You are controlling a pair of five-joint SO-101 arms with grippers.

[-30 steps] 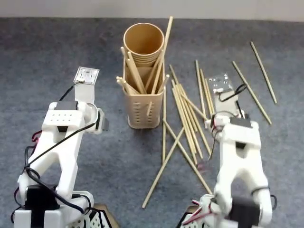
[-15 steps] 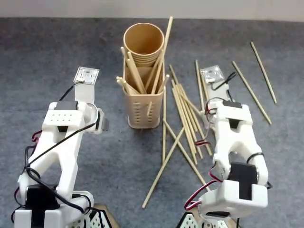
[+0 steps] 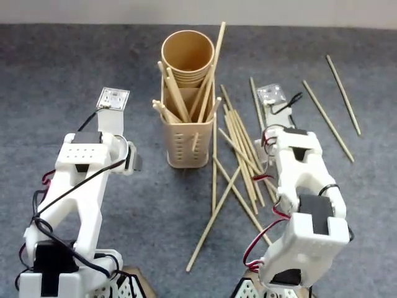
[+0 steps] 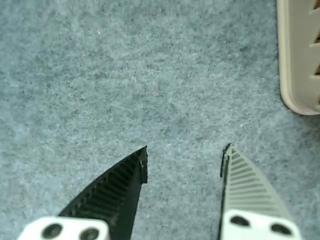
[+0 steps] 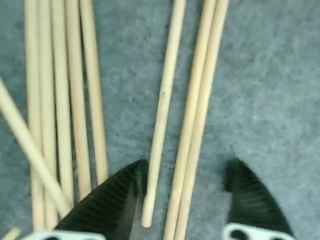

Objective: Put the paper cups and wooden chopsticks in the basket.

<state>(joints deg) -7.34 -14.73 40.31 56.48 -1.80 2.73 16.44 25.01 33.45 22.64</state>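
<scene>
Chopsticks (image 3: 239, 155) lie loose on the worktop (image 3: 62, 62) just right of the basket (image 3: 186, 146). Most have their long axis running from the near edge toward the far edge. Two stray sticks (image 3: 329, 118) lie well apart from them, nearer the right edge. The basket stands mid-width toward the far edge and already holds a stack of paper cups (image 3: 187, 56) and several sticks.

The right arm is the nearer one to the loose heap. The right claw (image 5: 187, 167) is down at it, partly closing. A pair of sticks (image 5: 200, 90) lying side by side passes lengthwise through the gap between its jaws, so the jaws are closing across them. A single stick (image 5: 162, 100) ends just beside one finger.

The left claw (image 4: 186, 150) is open, holding nothing, over bare worktop near a basket corner.

Closing further looks right for taking the pair.
</scene>
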